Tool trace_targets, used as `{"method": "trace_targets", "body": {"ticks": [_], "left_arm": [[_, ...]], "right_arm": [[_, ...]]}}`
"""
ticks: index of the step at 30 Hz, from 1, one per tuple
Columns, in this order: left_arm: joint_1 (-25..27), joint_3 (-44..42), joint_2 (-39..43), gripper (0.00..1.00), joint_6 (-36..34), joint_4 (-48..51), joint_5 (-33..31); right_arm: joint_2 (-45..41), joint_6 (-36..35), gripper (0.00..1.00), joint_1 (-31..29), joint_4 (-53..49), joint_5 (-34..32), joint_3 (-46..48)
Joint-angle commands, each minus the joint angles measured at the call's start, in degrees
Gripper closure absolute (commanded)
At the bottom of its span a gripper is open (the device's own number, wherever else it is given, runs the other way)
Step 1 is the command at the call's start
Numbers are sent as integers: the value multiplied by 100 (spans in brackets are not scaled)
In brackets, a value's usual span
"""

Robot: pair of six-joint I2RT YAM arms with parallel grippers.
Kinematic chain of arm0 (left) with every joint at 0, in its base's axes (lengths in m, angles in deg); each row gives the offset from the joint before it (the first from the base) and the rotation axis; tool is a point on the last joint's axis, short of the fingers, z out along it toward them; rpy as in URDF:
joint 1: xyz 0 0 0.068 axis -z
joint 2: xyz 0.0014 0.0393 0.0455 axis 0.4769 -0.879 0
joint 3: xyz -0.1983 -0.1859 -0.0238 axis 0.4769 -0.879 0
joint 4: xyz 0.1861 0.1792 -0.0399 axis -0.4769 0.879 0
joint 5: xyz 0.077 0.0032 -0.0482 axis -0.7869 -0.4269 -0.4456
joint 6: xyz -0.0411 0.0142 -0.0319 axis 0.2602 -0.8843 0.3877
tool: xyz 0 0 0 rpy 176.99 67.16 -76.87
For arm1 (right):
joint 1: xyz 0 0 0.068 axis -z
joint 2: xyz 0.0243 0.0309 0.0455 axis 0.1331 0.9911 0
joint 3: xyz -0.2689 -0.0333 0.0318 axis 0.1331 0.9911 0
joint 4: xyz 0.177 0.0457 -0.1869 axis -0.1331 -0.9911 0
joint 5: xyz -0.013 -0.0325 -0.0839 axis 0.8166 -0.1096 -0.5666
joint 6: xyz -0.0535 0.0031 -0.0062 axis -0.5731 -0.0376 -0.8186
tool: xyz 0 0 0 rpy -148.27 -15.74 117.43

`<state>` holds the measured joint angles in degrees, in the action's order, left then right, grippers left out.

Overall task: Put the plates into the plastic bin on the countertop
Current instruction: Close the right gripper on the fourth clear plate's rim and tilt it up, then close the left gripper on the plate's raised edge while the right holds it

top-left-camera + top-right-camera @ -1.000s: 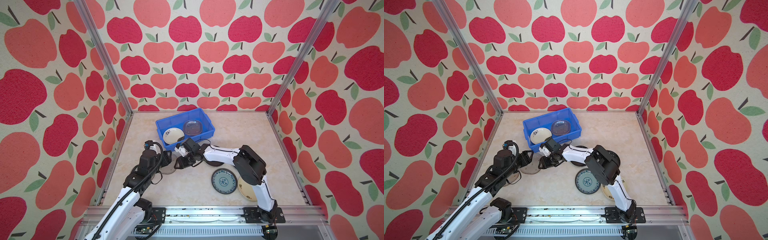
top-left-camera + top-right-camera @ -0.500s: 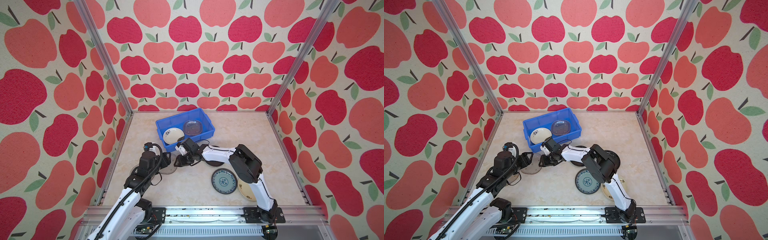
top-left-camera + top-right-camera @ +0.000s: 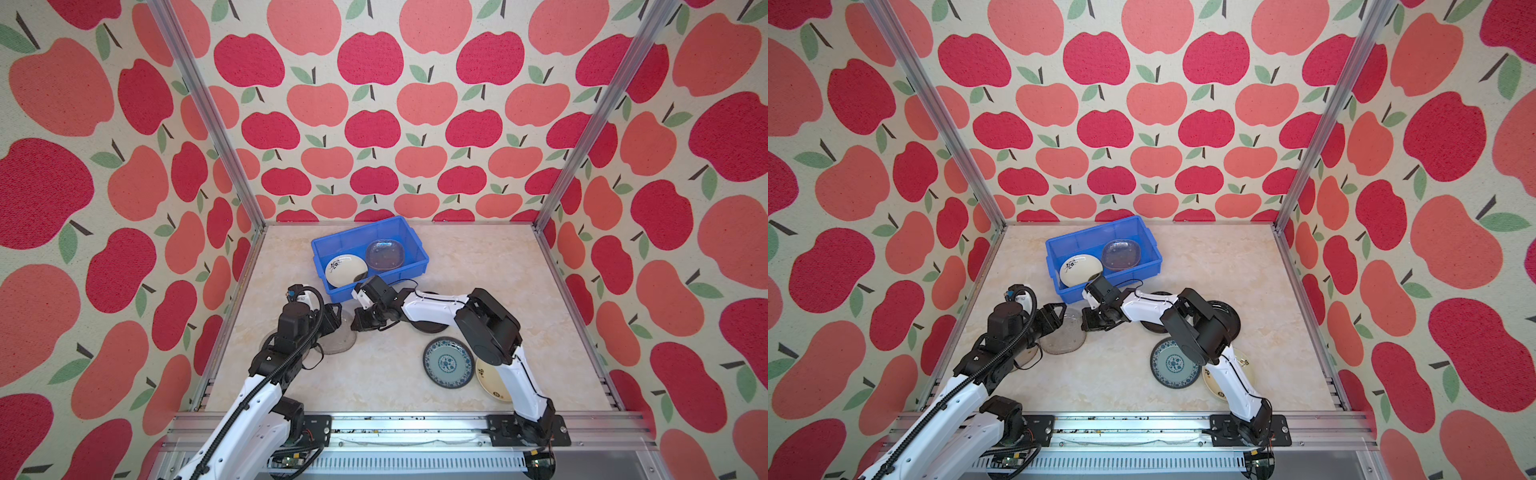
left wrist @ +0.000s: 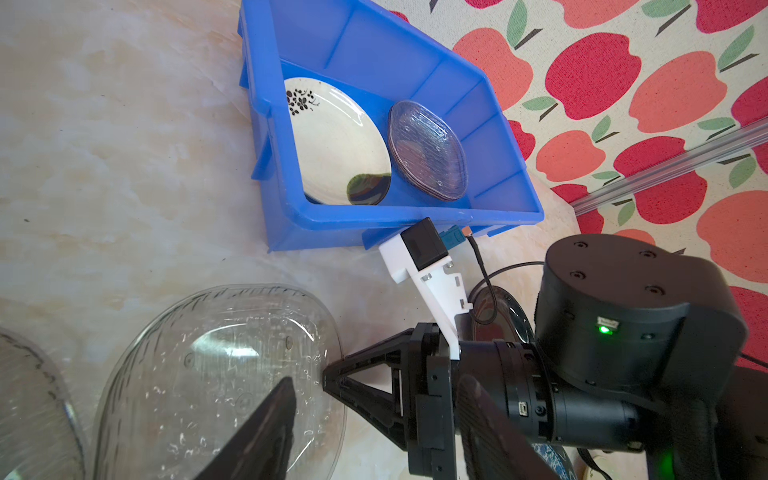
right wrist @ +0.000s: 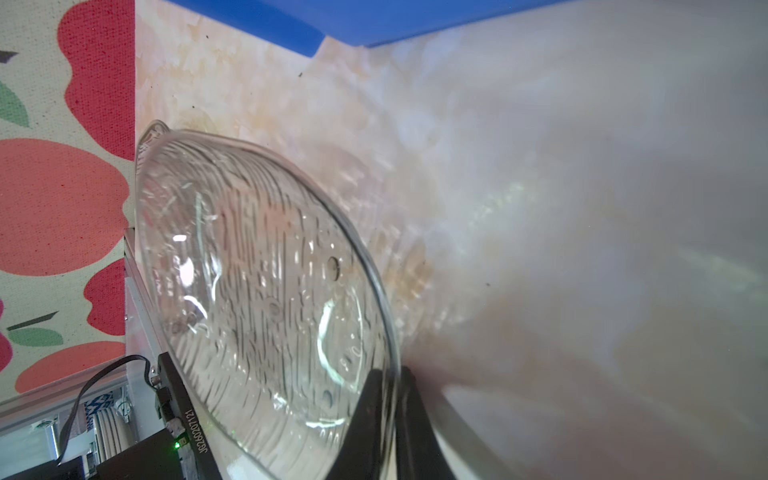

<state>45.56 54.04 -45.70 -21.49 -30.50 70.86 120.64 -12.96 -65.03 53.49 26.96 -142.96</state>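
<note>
The right gripper point(image 3: 358, 325) has snapped shut since a second ago and is now pinching the rim of the clear glass plate point(image 3: 338, 337), which sits on the countertop point(image 3: 478, 266) just in front of the blue bin point(image 3: 357, 230). The left gripper point(image 3: 1054, 318) hangs open at the plate's other side, gripping nothing. Grab step looks done I'd say, next it needs a careful lift over the bin's near wall.

I see walls point(image 3: 374, 124) papered with red and coral apples on cream at 9, 12 and 3 o'clock. Aluminium posts point(image 3: 206, 112) stand in the far corners at 11 and 1. The beige marbled worktop point(image 3: 478, 266) is bright, evenly lit, with a metal rail point(image 3: 415, 428) along 6 o'clock.
</note>
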Motion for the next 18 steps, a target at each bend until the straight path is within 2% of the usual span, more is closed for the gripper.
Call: {"method": "trace_targets", "body": {"ticks": [1, 3, 8, 18], "left_arm": [[-29, -98, -7, 36, 110, -168, 72], [-27, -116, -44, 36, 111, -212, 71], [-25, -73, -326, 36, 88, -411, 159], [-21, 452, -1164, 35, -185, -764, 391]], "right_arm": [[84, -24, 95, 61, -126, -232, 0], [-19, -40, 100, 52, -122, -284, 78], [-356, -115, 100, 69, -184, -462, 302], [-1048, -360, 100, 231, -674, -259, 515]]}}
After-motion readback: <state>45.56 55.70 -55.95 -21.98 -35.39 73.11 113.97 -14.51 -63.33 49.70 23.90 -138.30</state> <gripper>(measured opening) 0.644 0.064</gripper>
